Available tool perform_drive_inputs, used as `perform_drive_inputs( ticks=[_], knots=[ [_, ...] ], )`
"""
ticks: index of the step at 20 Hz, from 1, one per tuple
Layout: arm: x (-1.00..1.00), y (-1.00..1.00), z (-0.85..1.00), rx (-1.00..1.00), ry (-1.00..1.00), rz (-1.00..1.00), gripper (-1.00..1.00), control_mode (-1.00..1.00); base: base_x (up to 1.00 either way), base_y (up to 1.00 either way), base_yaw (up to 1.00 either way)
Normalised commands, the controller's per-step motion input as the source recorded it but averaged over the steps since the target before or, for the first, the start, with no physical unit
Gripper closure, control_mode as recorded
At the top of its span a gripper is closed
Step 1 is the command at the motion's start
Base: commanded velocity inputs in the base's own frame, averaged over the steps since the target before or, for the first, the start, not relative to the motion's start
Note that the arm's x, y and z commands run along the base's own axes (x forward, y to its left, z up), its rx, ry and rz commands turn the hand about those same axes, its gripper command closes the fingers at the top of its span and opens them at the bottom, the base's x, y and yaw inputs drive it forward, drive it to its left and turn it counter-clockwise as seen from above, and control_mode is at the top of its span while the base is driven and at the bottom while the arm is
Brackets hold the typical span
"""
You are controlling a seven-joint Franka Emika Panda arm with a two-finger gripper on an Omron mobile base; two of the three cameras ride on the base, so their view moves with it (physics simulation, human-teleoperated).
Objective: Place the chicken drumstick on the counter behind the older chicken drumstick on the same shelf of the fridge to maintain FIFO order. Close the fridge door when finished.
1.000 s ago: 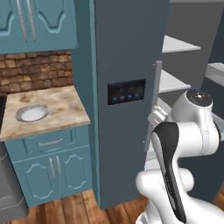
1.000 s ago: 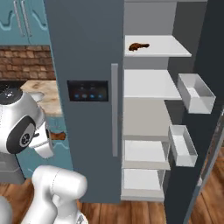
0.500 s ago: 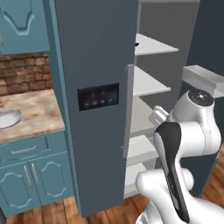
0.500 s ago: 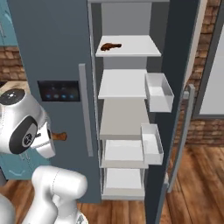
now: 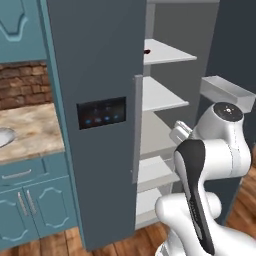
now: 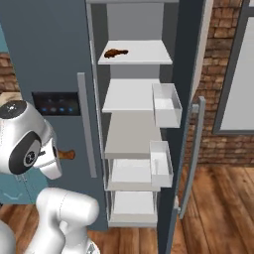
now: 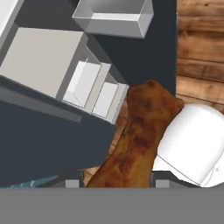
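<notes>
— What's on your left? 
— The counter point(image 5: 30, 132), beside the fridge point(image 5: 95, 60).

— And your gripper point(image 7: 114, 183)? 
— Closed on the chicken drumstick point(image 7: 135, 135), carried low before the closed door's panel point(image 6: 55, 103).

— To your right? 
— The older drumstick point(image 6: 115, 52) lies on the top shelf point(image 6: 141, 54); the fridge door point(image 6: 186, 124) stands open, 2 bins point(image 6: 166, 104) inside.

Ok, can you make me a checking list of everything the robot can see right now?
Surface: beige counter at left, a white sink edge in it.
Job's things: one chicken drumstick held between the fingers; older drumstick on the top shelf; fridge, its door open.
Clutter: white door bins.
Grippers: gripper shut on the drumstick.
Cables: nothing seen.
Surroundings: teal cabinets, brick wall, wooden floor.
</notes>
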Motion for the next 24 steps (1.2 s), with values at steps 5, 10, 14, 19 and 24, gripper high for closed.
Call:
perform_drive_inputs(
  ticks=[5,10,14,19,24],
  knots=[
    [0.0,0.0,0.0,0.0,0.0,0.0,1.0,1.0,0.37,-0.43,0.0],
    [0.0,0.0,0.0,0.0,0.0,0.0,1.0,1.0,0.74,-0.08,0.0],
    [0.0,0.0,0.0,0.0,0.0,0.0,1.0,1.0,0.76,-0.32,-0.01],
    [0.0,0.0,0.0,0.0,0.0,0.0,1.0,1.0,0.41,-0.79,0.0],
    [0.0,0.0,0.0,0.0,0.0,0.0,1.0,1.0,0.49,-0.37,0.0]
  ],
)
